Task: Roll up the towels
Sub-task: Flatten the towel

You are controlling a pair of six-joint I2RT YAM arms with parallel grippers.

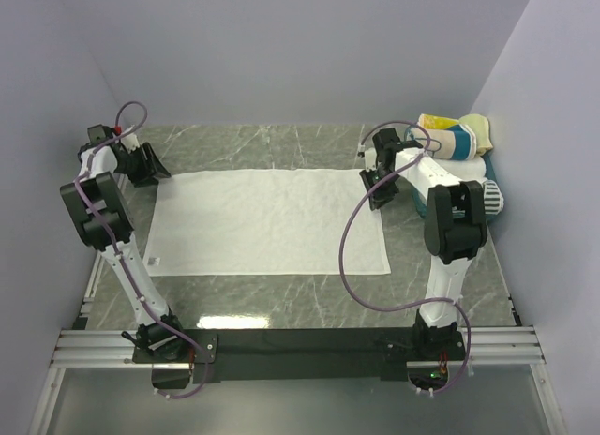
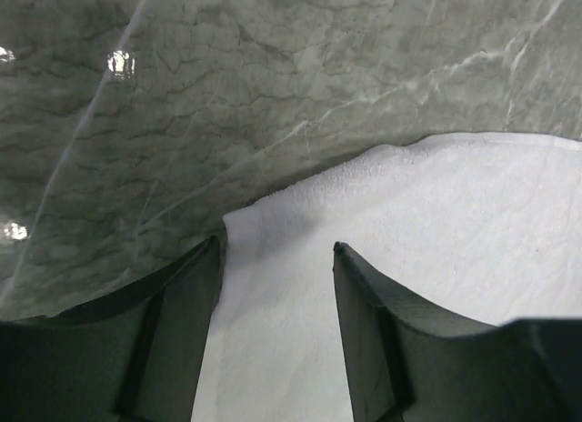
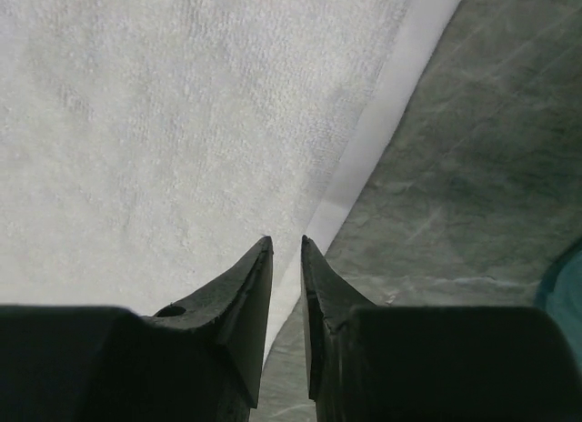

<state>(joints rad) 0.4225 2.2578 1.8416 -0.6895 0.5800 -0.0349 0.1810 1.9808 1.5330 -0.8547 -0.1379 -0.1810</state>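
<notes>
A large plain white towel (image 1: 267, 219) lies spread flat on the marble table (image 1: 281, 304). My left gripper (image 1: 150, 165) is at its far left corner. In the left wrist view the gripper (image 2: 277, 249) is open, and the towel's corner (image 2: 436, 222) lies flat between and beneath the fingers, unpinched. My right gripper (image 1: 379, 193) is at the far right corner. In the right wrist view the gripper (image 3: 286, 242) is open by a narrow slit over the towel's hem (image 3: 164, 122), which lies flat and is not clamped.
A rolled yellow-teal-white striped towel (image 1: 453, 137) and a rolled white one with dark print (image 1: 489, 199) lie at the back right by the wall. A teal thing (image 1: 419, 202) sits just right of my right gripper. Walls close in the left, back and right.
</notes>
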